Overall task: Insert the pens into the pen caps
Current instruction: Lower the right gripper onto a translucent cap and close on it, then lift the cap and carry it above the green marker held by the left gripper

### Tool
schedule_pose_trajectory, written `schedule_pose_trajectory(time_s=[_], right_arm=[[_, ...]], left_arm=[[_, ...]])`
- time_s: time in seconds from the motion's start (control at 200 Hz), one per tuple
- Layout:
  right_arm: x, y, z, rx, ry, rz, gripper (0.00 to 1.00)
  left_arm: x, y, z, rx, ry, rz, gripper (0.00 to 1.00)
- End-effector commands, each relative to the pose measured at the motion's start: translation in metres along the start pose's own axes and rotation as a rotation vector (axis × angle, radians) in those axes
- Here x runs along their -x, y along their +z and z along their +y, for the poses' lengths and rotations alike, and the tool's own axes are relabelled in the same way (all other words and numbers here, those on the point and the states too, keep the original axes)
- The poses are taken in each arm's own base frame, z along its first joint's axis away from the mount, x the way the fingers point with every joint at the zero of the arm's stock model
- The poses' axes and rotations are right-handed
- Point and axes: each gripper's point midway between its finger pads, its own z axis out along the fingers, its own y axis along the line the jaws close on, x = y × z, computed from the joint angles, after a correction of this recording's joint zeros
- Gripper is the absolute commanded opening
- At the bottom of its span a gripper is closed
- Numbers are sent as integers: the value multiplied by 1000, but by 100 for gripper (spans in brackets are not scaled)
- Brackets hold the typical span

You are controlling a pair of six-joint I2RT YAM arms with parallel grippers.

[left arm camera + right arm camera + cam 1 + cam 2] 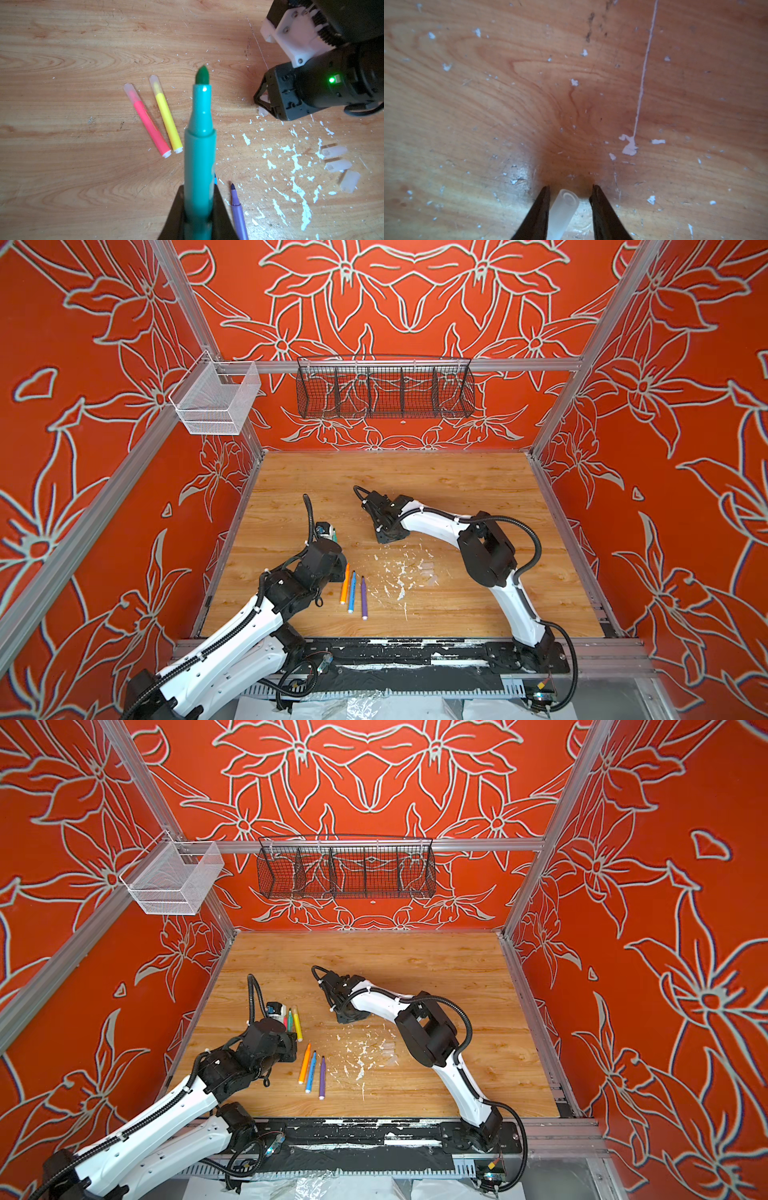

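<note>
Right hand (571, 186) straddles cap (563, 212) hidden in top views.

The table (62, 62) is smooth, faintly shiny wood grain, flecked with rough white chips (296, 160). The green pen (199, 155) is glossy plastic. The cap (563, 209) is frosted, translucent plastic. The black basket (402, 393) is matt, thin metal wire mesh.

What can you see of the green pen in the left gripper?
The green pen has a teal plastic barrel stepping down to a narrower neck and a bare dark-green felt tip. The left gripper is shut on its barrel, holding it above the table, tip pointing away from the wrist camera. Nothing else touches it.
</note>
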Motion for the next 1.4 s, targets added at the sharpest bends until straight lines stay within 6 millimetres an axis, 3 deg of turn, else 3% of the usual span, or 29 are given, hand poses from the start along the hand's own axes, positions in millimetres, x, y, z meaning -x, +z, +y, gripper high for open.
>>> schedule_pose_trajectory(time_s=[0.0, 0.15, 0.39, 0.801, 1.031, 1.261, 1.391], right_arm=[[-15, -3, -6, -13, 8, 35, 38], [-18, -3, -8, -16, 7, 30, 38], [-20, 0, -7, -10, 11, 39, 28], [-25, 4, -4, -4, 13, 48, 27], [-25, 7, -3, -2, 18, 45, 20], [-17, -8, -8, 1, 45, -8, 16], [-7, -39, -15, 27, 88, -87, 13]], left_arm=[[5, -1, 0, 1, -16, -17, 0], [4, 0, 0, 2, -16, -15, 0], [5, 0, 0, 2, -15, -16, 0], [4, 0, 0, 0, -15, -15, 0], [4, 0, 0, -1, -15, -15, 0], [5, 0, -4, -20, -9, -14, 0], [6, -3, -42, -219, 46, 7, 0]])
